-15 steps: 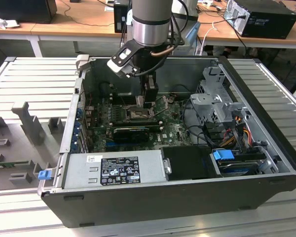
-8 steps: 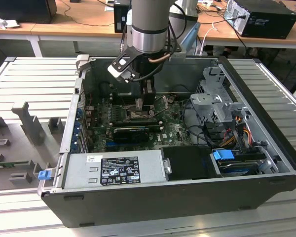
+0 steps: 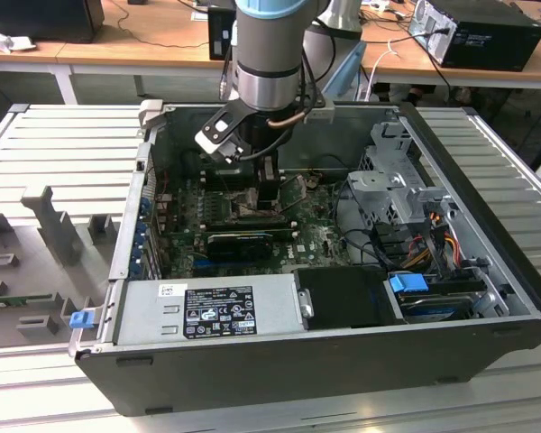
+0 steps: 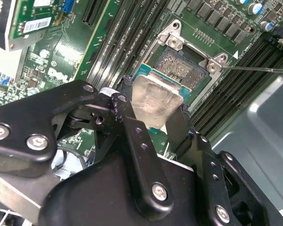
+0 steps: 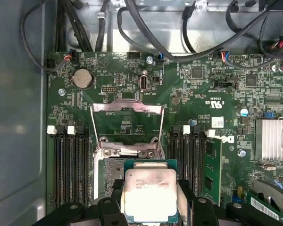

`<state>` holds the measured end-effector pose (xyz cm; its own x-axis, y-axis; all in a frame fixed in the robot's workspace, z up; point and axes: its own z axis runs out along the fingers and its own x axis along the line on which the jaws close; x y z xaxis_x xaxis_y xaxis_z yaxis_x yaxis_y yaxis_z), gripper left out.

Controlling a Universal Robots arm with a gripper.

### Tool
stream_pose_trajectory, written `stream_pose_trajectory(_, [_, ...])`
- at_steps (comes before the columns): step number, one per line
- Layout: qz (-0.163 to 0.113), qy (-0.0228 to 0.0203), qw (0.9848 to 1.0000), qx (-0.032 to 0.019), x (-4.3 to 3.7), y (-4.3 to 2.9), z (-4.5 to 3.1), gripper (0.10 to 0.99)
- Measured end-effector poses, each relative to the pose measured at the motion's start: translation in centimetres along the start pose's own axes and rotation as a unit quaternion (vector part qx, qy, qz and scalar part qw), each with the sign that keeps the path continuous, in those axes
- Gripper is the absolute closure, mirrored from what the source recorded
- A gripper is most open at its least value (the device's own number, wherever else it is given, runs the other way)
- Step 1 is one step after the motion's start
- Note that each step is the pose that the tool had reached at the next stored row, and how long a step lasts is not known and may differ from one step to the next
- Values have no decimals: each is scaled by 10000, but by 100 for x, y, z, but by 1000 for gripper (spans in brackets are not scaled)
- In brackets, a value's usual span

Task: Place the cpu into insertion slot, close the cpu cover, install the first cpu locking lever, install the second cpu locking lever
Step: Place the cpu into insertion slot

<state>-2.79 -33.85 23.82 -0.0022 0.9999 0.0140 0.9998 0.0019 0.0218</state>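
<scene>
My gripper (image 4: 153,107) is shut on the cpu (image 4: 156,96), a square chip with a dull silver face, one black finger on each of two opposite edges. The chip hangs tilted just above the insertion slot (image 4: 183,66), covering part of it, and the slot's speckled contact field shows beyond the chip. In the first wrist view the cpu (image 5: 150,190) overlaps the insertion slot (image 5: 112,170), and the cpu cover (image 5: 127,107) stands swung open past it. A thin metal lever (image 4: 254,69) sticks out beside the socket. In the exterior view the gripper (image 3: 255,194) is low inside the computer case.
Long black memory slots (image 5: 68,165) flank the socket on both sides. A finned heatsink (image 5: 273,139) and black cables (image 5: 188,52) lie near the board's edges. The case's power supply (image 3: 207,311) and drive cage (image 3: 397,194) wall in the green board (image 3: 311,236).
</scene>
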Motion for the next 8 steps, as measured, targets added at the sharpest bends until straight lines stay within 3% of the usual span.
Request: stream_pose_trajectory(8, [-24,11,10000,-24,81,-98,129,557])
